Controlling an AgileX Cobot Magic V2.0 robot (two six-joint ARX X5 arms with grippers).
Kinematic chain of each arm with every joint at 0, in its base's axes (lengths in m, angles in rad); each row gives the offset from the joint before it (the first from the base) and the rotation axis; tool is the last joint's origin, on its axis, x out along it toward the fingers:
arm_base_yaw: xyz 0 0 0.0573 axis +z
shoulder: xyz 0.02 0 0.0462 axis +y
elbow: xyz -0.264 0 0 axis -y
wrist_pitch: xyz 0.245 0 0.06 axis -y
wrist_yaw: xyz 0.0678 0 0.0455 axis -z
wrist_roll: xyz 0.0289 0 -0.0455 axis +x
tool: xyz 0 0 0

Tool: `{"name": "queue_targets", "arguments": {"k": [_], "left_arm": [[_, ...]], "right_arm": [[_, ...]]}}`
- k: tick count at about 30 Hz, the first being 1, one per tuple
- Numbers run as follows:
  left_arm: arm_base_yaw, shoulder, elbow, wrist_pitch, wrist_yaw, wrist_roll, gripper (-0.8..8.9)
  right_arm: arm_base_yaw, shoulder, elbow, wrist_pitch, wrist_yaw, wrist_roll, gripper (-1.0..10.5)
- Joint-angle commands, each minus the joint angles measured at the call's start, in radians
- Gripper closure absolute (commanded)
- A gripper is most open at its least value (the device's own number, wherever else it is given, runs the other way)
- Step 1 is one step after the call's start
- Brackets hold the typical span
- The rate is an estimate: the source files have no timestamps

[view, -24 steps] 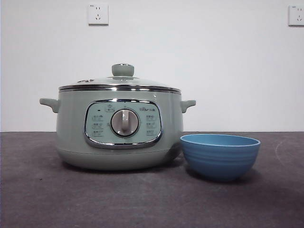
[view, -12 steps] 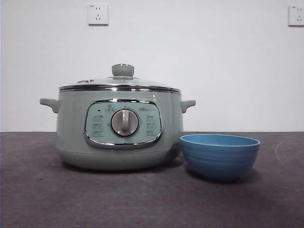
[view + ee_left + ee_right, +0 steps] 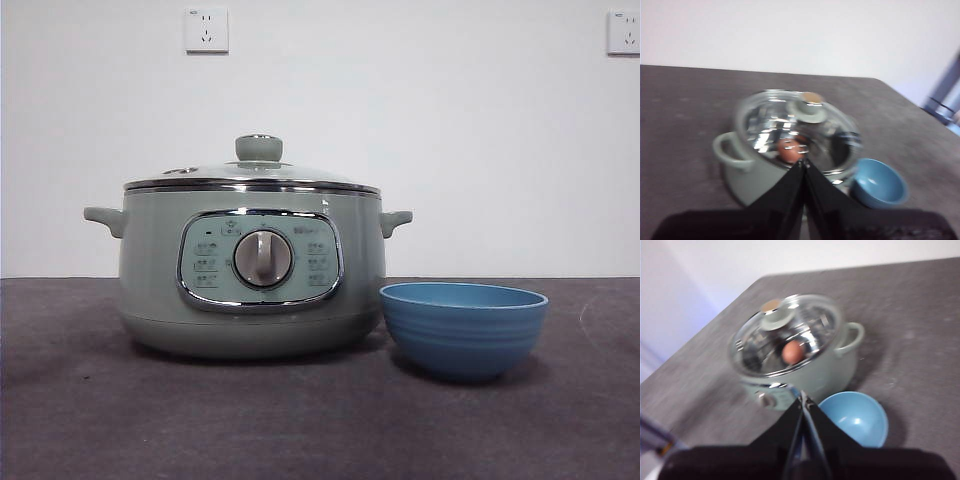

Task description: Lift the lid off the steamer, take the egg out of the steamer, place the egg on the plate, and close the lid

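Note:
The pale green steamer stands on the dark table with its glass lid on, knob on top. The blue plate, a bowl, sits empty just right of it. Through the lid a brown egg shows in the left wrist view and the right wrist view. My left gripper is shut and empty, up and back from the steamer. My right gripper is shut and empty, above the steamer and the bowl. Neither gripper shows in the front view.
A white wall with two sockets stands behind the table. The table's edges show in the wrist views, past the steamer.

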Motion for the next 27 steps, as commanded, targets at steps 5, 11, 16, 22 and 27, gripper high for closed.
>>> {"name": "queue_targets", "arguments": {"k": [5, 11, 16, 22, 27], "left_arm": [[0.002, 0.104, 0.114, -0.082, 0.125, 0.058, 8.21], [0.003, 0.137, 0.15, -0.14, 0.125, 0.081, 8.19], [0.003, 0.144, 0.15, -0.145, 0.125, 0.065, 6.7], [0.003, 0.149, 0.151, -0.143, 0.125, 0.051, 2.41], [0.002, 0.152, 0.151, -0.135, 0.125, 0.051, 2.41]], "right_arm": [[0.005, 0.164, 0.21, -0.227, -0.095, -0.195, 9.6], [0.031, 0.216, 0.254, -0.316, -0.092, -0.235, 9.6], [0.032, 0.217, 0.254, -0.315, -0.092, -0.234, 8.5], [0.032, 0.217, 0.254, -0.315, -0.089, -0.218, 3.7], [0.032, 0.217, 0.254, -0.315, -0.089, -0.218, 3.7]]}}
